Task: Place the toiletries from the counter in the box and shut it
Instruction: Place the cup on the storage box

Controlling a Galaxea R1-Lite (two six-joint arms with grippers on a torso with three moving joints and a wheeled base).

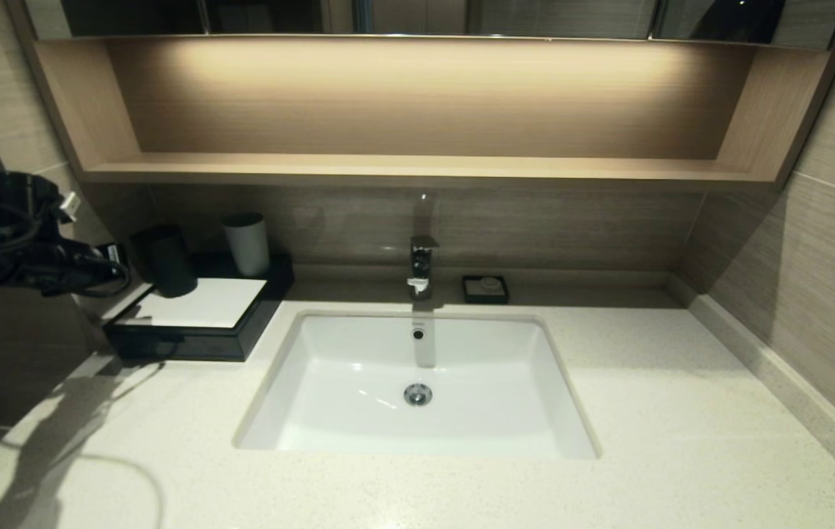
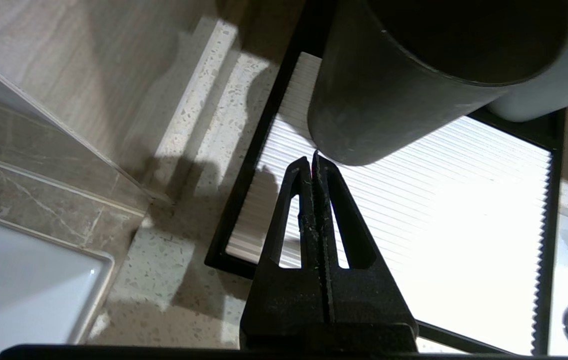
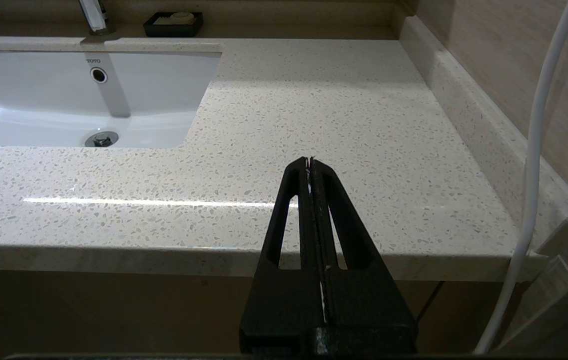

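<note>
The black box (image 1: 189,342) with its white top panel (image 1: 204,303) stands at the back left of the cream counter (image 1: 681,411), and its drawer front looks flush. No toothbrush or sachet shows in any view. My left arm (image 1: 20,250) hangs at the far left. My left gripper (image 2: 313,157) is shut and empty, just above the ribbed white panel (image 2: 438,225), with its tip next to the dark tumbler (image 2: 403,90). My right gripper (image 3: 309,161) is shut and empty over the counter's front edge (image 3: 313,260); it is out of the head view.
The dark tumbler (image 1: 164,258) and a white cup (image 1: 247,242) stand on the box. The white sink (image 1: 417,382) and faucet (image 1: 422,264) are in the middle, with a black soap dish (image 1: 485,289) behind. A white cable (image 3: 533,150) hangs by the right wall.
</note>
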